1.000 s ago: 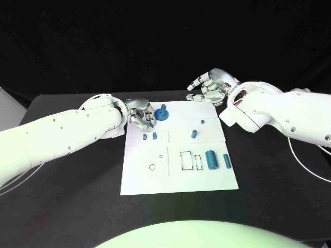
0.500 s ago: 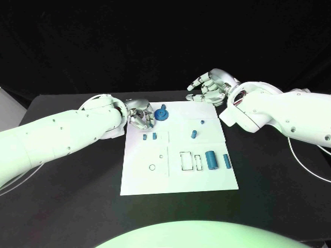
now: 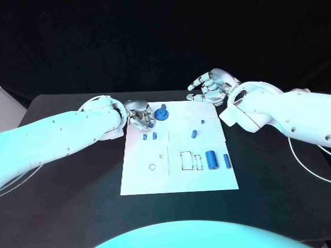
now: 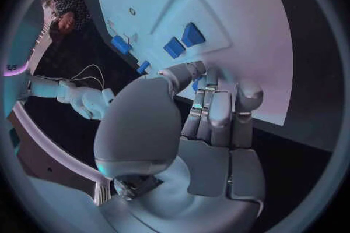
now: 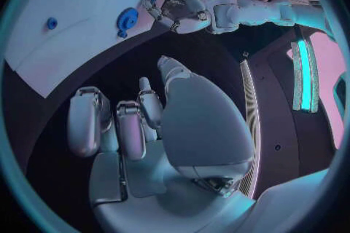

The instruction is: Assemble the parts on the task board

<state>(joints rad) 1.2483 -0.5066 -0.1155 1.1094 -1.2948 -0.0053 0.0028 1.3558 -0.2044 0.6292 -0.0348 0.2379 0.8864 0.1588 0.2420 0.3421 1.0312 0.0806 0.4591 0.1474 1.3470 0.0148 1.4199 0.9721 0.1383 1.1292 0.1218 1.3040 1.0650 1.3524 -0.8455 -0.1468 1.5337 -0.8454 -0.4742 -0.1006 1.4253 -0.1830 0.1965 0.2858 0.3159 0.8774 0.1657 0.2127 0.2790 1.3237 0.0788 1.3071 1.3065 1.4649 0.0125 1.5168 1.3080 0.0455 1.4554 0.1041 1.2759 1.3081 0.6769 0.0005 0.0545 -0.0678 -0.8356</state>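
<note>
While the left hand (image 3: 140,114) is hovering over the board (image 3: 177,178) at its eleven o'clock corner, fingers curled in and seemingly holding nothing, the gear (image 3: 162,114) is sitting just beside it. Beyond one o'clock, the right hand (image 3: 209,88) is waiting, fingers loosely spread. Next, probably, opening the left hand.
</note>
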